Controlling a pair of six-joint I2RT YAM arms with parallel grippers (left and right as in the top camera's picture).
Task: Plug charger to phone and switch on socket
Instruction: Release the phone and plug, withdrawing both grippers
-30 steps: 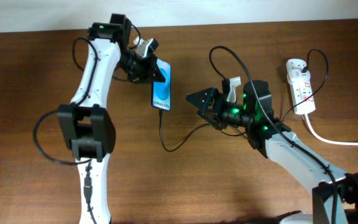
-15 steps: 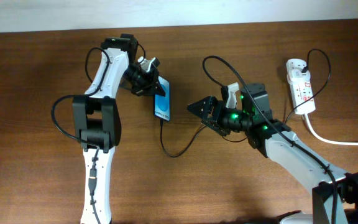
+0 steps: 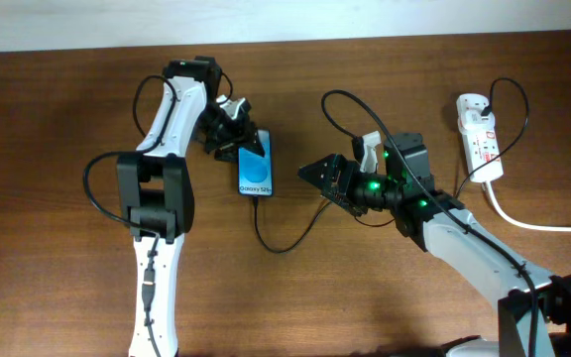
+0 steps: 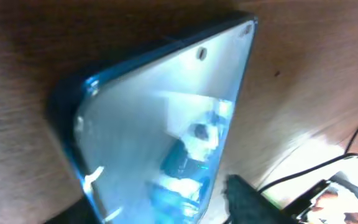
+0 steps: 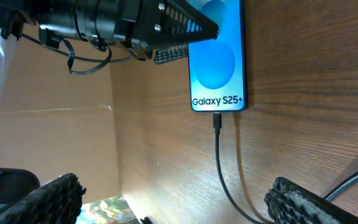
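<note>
The phone (image 3: 255,171) lies flat and face up on the wooden table (image 3: 48,248), between the two arms. The charger (image 5: 218,148) runs up to the middle of its lower edge, where the plug tip (image 5: 217,120) meets the port and looks seated, though how deep it sits cannot be told from here. The job in hand therefore appears to be letting the phone go cleanly and turning to the socket (image 3: 479,134), which sits well apart at the far right with its thick white lead (image 3: 533,223) trailing off the table. The left gripper (image 3: 244,137) is at the phone's top edge, its fingers overlapping the upper corner in the right wrist view. Whether they pinch the phone or merely touch it cannot be told. It should lift straight off without dragging the handset, since any slide away from the cable could ease the plug out. The right gripper (image 3: 317,171) hovers just beside the phone with its fingers (image 5: 48,199) spread wide and holding nothing. Slack cable loops close beneath it, so it should rise before swinging toward the red-marked switches (image 3: 483,137). It could then bring the fingers together and press one rocker squarely with a tip. The phone is slim and black-edged, with a bright blue screen, a lighter oval and black "Galaxy S25+" lettering near the bottom. Its glass is glossy enough to throw reflections in the left wrist view.
</note>
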